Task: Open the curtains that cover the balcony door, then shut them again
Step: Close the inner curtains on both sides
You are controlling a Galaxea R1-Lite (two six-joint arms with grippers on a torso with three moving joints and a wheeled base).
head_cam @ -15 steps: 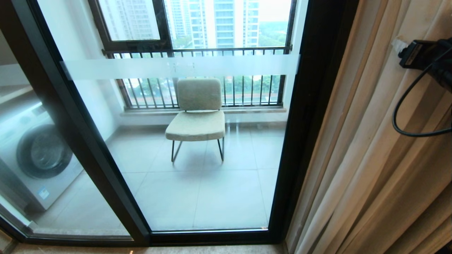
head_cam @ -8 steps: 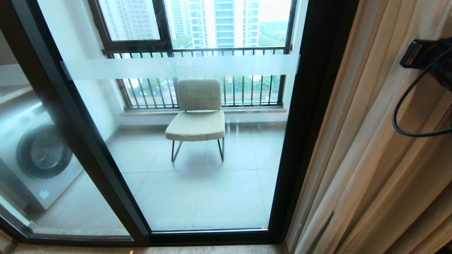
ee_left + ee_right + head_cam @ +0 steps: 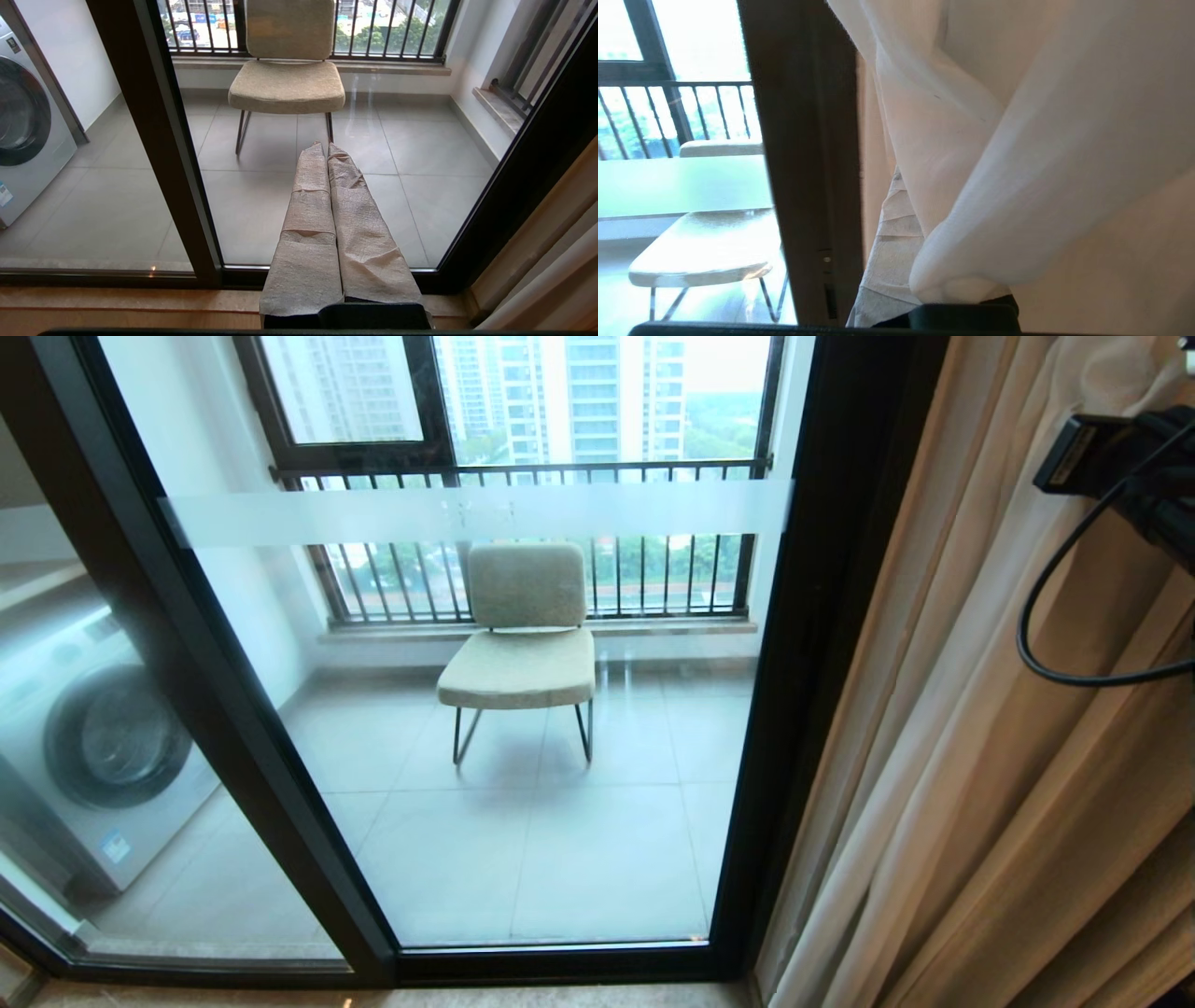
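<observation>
The left gripper (image 3: 327,154) is parked low in front of the sill, its padded fingers (image 3: 308,224) pressed together on nothing. The right gripper (image 3: 924,261) is raised at the robot's right, jaws pinched on a fold of the sheer white layer (image 3: 952,186) of the curtains (image 3: 980,784); one wrapped finger (image 3: 892,261) shows beside the bunched cloth. The curtains hang gathered at the right of the opening, against the black frame, leaving the balcony door (image 3: 803,644) glass uncovered. Judged from this, the opening step is complete and the closing pull is in hand. The sheer fabric is light, soft and slippery; it bunches easily and may slide out of a shallow pinch. The beige-grey layer looks heavier and will drag on its track. Take hold at the leading edge, high on the pleats, preferably with both layers, so the pull runs along the rail. Beyond the glass stand a chair (image 3: 523,644), a washing machine (image 3: 93,747) and the railed window (image 3: 523,476).
</observation>
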